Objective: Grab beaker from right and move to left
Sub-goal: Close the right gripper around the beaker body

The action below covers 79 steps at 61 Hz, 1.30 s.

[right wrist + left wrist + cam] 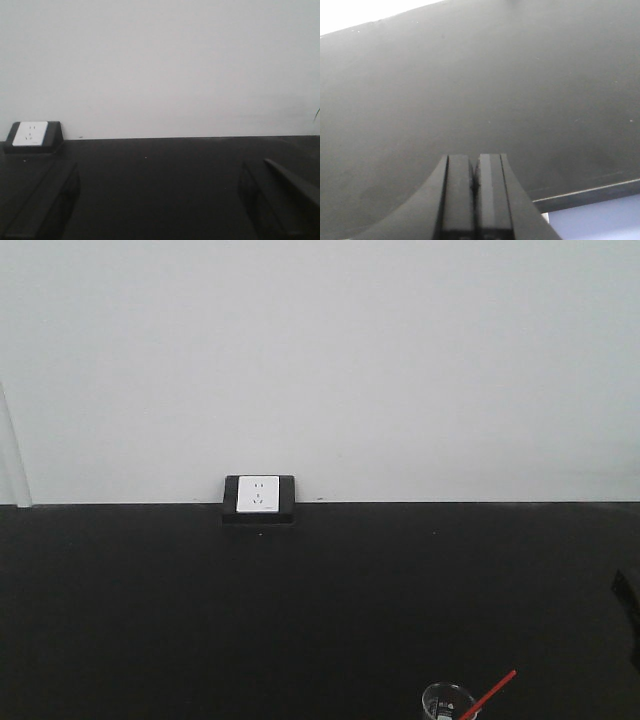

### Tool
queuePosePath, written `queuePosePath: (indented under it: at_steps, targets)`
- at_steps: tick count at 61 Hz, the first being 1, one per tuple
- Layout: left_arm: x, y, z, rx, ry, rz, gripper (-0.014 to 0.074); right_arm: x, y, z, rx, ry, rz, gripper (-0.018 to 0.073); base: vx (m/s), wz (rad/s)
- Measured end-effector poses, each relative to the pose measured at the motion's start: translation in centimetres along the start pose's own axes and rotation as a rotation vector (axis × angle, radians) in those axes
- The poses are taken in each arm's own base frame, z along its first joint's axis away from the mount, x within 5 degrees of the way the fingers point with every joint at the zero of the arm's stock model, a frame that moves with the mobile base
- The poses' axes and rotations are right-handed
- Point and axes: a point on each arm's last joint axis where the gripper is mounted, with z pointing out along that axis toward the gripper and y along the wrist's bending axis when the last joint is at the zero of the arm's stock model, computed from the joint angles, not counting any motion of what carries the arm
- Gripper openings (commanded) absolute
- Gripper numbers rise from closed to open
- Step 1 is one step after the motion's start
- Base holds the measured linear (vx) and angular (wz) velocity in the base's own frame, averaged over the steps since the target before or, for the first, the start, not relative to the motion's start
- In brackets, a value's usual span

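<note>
**Exterior front-facing view: beaker at 5 o'clock on the counter, nothing gripped**

Left wrist-mounted view: left end effector (475, 186) has its fingers pressed together with nothing between them. Only bare black counter (470, 90) lies ahead.

Exterior front-facing view, left to right:
- Socket box (259, 500) sits close to centre at 9 o'clock, against the foot of the wall (320, 350).
- The beaker (447, 704) is at 5 o'clock and cut by the bottom edge, so only the rim and upper wall show.
- A red stick (492, 693) leans out of it, pointing between 1 and 2 o'clock.
- A dark shape (627, 605) sits at the 4 o'clock edge; can't tell what it is.

Right wrist-mounted view: right end effector (160, 200) has its fingers wide apart and empty. The beaker isn't in this view, just the socket box at 9 o'clock and the wall.

Handling, my read:
- It's small thin glass, so light, rigid, slick and breakable.
- Take the wall at mid-height from the side with a moderate squeeze, fingers off the stick's side.
- The stick looks loose and could slide or tip out on a tilt, so keep the beaker upright.

Contents: the stick for sure. Can't tell about liquid, too little is in frame; assume it may be filled.
</note>
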Motion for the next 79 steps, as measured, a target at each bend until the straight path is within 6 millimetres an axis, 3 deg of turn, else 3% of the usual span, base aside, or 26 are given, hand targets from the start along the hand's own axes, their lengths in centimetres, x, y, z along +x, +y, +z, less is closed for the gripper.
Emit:
queuePosePath:
  at_steps: [11,28,42,53,79]
  targets:
    - [0.0,0.0,0.0,0.0,0.0,0.0,-0.0006,2.0,0.6,0.3,-0.076,-0.064,0.056,0.0666,0.0,0.0]
    - [0.0,0.0,0.0,0.0,0.0,0.0,-0.0006,11.2,2.6,-0.2,-0.305,0.13,0.101,0.0583,0.0,0.0]
    - [0.0,0.0,0.0,0.0,0.0,0.0,-0.0006,16.9,3.4,0.3,-0.397,0.372,0.156,0.0564,0.0,0.0]
    - [0.0,0.0,0.0,0.0,0.0,0.0,-0.0006,18.9,3.8,1.8,-0.47,0.442,0.129,0.0564,0.0,0.0]
    - [0.0,0.0,0.0,0.0,0.0,0.0,-0.0006,20.6,4.1,6.2,-0.572,0.419,0.079,0.0564,0.0,0.0]
